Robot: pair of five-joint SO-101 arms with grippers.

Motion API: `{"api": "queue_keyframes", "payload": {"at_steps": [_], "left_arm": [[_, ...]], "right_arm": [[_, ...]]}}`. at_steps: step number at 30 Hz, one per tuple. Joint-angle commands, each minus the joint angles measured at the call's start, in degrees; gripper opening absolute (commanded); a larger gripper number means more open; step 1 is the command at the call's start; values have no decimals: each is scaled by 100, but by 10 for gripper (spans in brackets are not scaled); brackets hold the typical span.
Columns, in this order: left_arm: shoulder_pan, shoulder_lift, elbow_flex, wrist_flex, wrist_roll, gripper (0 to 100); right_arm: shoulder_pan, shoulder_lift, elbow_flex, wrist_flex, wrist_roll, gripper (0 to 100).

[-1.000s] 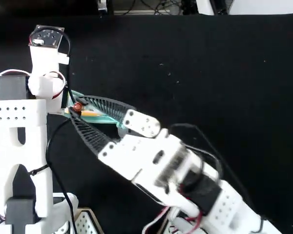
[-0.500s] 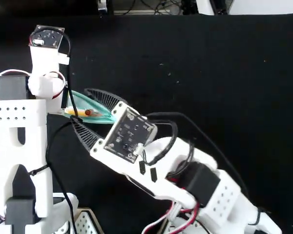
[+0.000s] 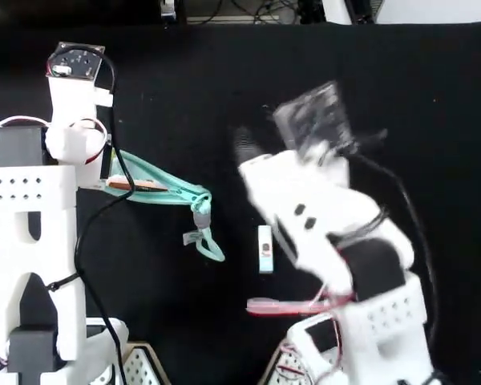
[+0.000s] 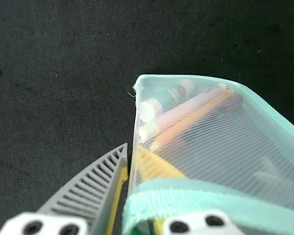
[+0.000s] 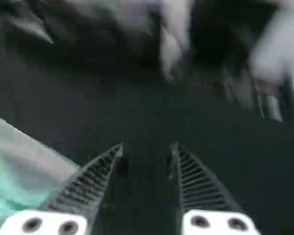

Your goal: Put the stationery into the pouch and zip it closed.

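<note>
While the left gripper [image 4: 132,152] clamps the green mesh pouch [image 4: 210,142] by its edge at the left of the high view, pens and an orange pencil [image 4: 191,120] lie inside it. The right gripper [image 5: 146,146] is narrowly parted and holds nothing.

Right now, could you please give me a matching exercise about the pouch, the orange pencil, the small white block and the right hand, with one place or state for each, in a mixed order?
Things:
1. pouch
2. orange pencil
3. small white block
4. right hand

Places or states:
A. lying on the black table, apart from the pouch
B. open, with nothing between the fingers
C. inside the pouch
D. gripped by the left hand

Pairs: 1-D, 2-C, 3-A, 4-B.
</note>
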Motion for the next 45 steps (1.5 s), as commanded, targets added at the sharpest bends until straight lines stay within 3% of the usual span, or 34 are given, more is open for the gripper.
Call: {"api": "queue_keyframes", "payload": {"at_steps": [1, 6, 13, 19, 30, 35, 38, 45], "left_arm": [[84, 237, 382, -105, 18, 30], [84, 246, 391, -114, 18, 30], [84, 246, 391, -114, 18, 30], [84, 246, 549, -229, 18, 30], [57, 246, 549, -229, 18, 30], [57, 246, 549, -229, 18, 30], [66, 246, 549, -229, 18, 30], [75, 246, 576, -229, 18, 30]], "right_arm": [[563, 479, 813, 44, -211, 168], [431, 1578, 1745, -536, -255, 167], [387, 3301, 1648, -765, -264, 167], [-343, 4251, 1385, -756, -501, 166], [-378, 4910, 1253, -756, -492, 162], [-281, 4971, 1112, -721, -492, 8], [-88, 4963, 989, -712, -492, 17], [149, 4840, 40, 422, -132, 12]]}}
